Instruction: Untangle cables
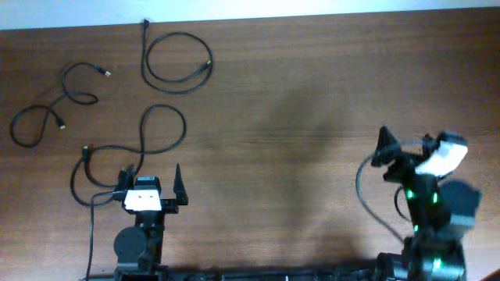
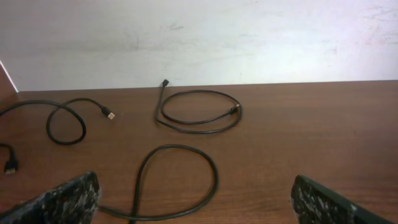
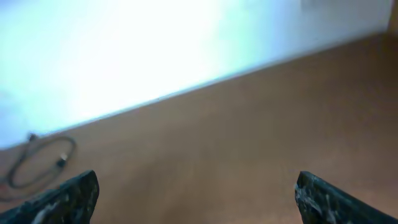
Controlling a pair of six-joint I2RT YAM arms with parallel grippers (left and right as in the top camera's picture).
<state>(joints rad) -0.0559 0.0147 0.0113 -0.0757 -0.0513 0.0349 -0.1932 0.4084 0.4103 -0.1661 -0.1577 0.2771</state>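
Since the coiled cable (image 1: 209, 65), S-shaped cable (image 1: 66, 92) and looped cable (image 1: 184, 125) lie apart ahead of the left gripper (image 1: 153, 170), untangling looks finished. Its fingers and the right gripper (image 1: 405, 144) fingers are spread, empty.

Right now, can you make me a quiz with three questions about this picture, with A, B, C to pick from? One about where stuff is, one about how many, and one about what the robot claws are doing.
1. Where on the table do the cables lie?
A) on the left arm's side
B) on the right arm's side
C) in a pile in the middle

2. How many black cables are there?
A) one
B) three
C) six

3. What are the two grippers doing?
A) both squeezing a cable
B) one open, one shut
C) both open, gripping nothing

Answers:
1 A: every cable lies on the half of the table by the left arm.
2 B: there is a round coil, a wavy one and a big loop, lying apart.
3 C: the left gripper and the right gripper both have their fingers spread wide, clamped on nothing.
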